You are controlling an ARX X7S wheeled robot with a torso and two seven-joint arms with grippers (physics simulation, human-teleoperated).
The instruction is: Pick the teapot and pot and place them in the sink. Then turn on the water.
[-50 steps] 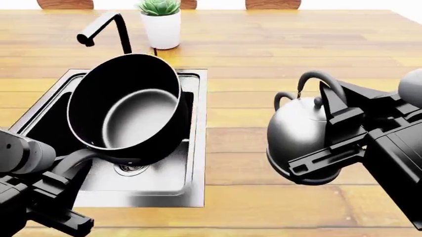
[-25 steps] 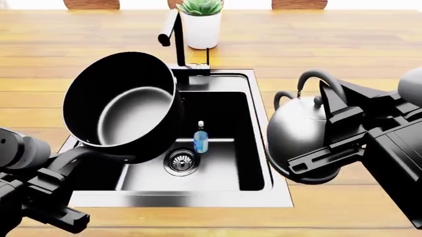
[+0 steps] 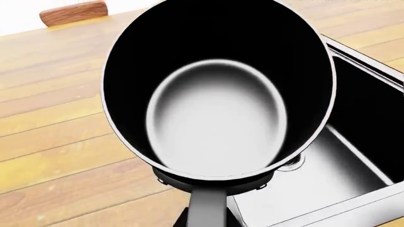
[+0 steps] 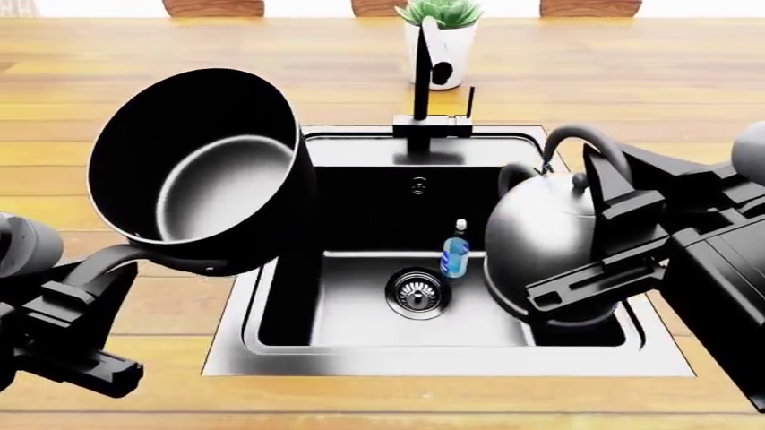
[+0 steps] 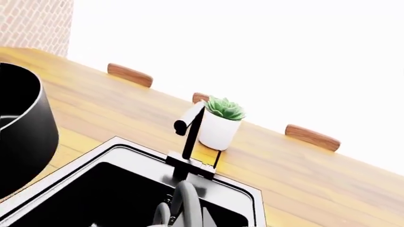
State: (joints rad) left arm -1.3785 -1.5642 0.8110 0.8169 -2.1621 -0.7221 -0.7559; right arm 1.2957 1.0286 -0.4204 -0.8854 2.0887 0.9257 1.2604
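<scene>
Item: wide black cylindrical saucepan (image 4: pixel 197 175), held tilted at left of frame by its long handle in the clamped left gripper (image 4: pixel 84 345); small shiny dark-grey metal kettle (image 4: pixel 556 246), clamped in the right gripper (image 4: pixel 615 251), over the right edge of the deep black steel-rimmed basin (image 4: pixel 358 358). Advice: centre each over the basin, clear of the small blue bottle (image 4: pixel 454 253) and black angular faucet (image 4: pixel 421 81), lower, then release

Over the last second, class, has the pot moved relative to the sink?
Yes. The pot, earlier over the sink, now hangs past its left rim, above the counter.
</scene>
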